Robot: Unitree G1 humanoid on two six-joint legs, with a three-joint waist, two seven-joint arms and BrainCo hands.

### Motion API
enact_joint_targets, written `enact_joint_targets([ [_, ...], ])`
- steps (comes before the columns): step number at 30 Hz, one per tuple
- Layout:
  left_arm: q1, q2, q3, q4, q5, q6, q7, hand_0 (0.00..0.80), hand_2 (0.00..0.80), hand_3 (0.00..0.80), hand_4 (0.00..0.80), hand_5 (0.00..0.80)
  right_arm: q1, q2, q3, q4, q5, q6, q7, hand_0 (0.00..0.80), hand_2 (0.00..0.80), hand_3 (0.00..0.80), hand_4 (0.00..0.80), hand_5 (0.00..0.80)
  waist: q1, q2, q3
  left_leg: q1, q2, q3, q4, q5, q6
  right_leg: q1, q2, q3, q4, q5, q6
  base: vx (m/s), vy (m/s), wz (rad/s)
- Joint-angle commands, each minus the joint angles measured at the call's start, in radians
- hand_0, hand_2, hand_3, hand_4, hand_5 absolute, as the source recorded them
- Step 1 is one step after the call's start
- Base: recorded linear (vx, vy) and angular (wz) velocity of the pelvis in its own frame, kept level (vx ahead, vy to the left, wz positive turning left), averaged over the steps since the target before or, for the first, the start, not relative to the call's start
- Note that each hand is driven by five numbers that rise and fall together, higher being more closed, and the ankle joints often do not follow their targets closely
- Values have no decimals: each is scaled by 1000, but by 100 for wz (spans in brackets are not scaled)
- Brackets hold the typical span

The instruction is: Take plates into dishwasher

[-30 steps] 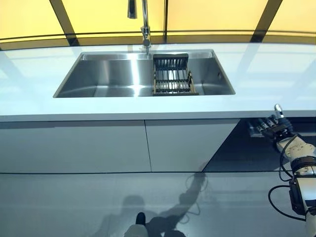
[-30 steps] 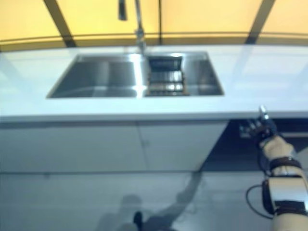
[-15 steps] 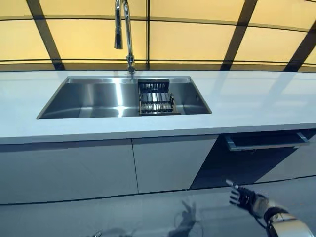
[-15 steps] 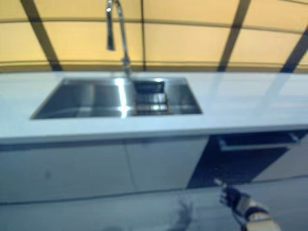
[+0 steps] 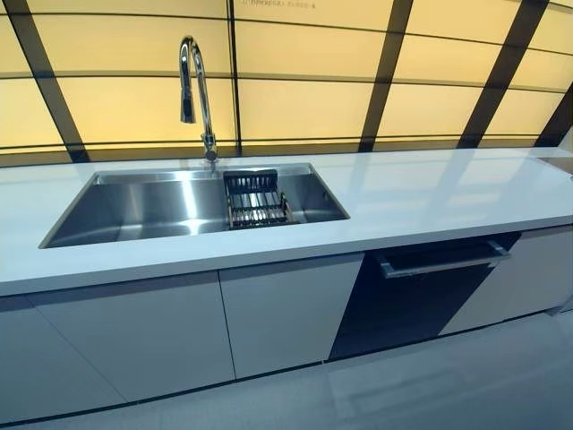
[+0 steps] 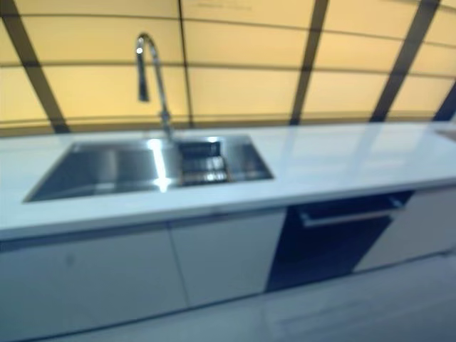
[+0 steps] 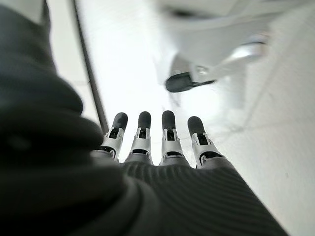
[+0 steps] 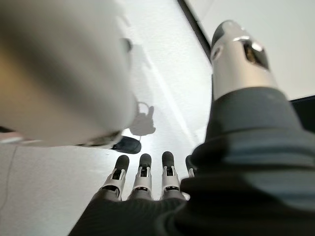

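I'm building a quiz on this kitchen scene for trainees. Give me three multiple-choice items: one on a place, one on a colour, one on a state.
1. Where is the dish rack?
A. in the sink's right part
B. on the countertop
C. on the floor

2. What colour is the countertop?
A. black
B. white
C. red

3. How is the left hand?
A. curled round a plate
B. pinching a cloth
C. open, holding nothing

Answers:
1 A: the rack sits inside the sink, below the faucet.
2 B: the surface is white.
3 C: its wrist view shows straight fingers over the floor.
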Motion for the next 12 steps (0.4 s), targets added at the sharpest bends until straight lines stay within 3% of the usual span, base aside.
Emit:
enact_joint_targets([
  [1, -64, -62, -2, 89, 2, 48, 3, 0, 0, 0, 0, 0, -80, 12, 8, 68, -25, 6, -14, 0, 0, 0, 0, 0, 7, 30, 42, 74, -35, 19, 4, -120, 64, 27, 28, -7, 2, -46, -6, 21, -7, -9],
  [12, -44, -72, 18, 81, -95, 16, 25, 0, 0, 0, 0, 0, -66, 20, 29, 64, -66, -12, -11, 0, 0, 0, 0, 0, 7, 23, 53, 75, -30, 22, 4, -120, 60, 26, 31, -3, 2, -45, -1, 7, -5, -2],
])
